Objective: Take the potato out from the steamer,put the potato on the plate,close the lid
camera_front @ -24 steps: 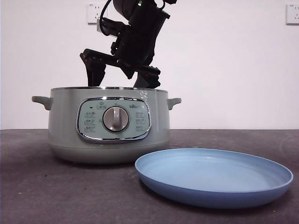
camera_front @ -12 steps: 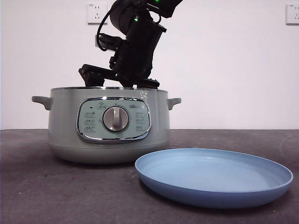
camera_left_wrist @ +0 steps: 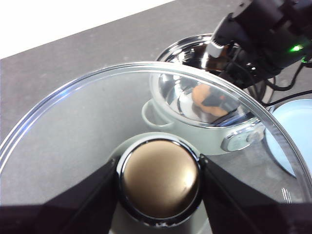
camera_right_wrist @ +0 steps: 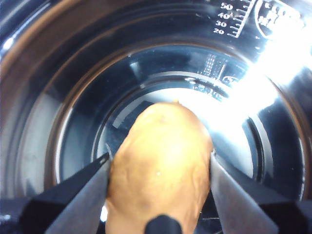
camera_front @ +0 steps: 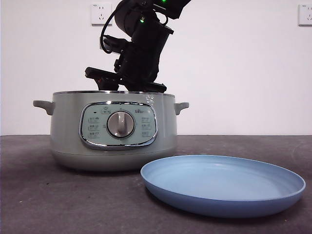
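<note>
steamer (camera_front: 66, 131) glossy, chrome-rimmed | lid (camera_left_wrist: 73, 126) clear glass | plate (camera_front: 224, 202) matt | potato (camera_right_wrist: 161, 165) matt

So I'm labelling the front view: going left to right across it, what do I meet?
Steamer, with the right pincer dipping into it from above → plate, which starts in front of the steamer's right part and runs almost to the right edge.

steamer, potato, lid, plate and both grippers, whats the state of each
steamer: open, lid off
potato: inside the steamer, between the right gripper's jaws
lid: held away from the steamer by its knob
plate: empty
right gripper: jaws against the potato
left gripper: shut on the lid's knob
</note>
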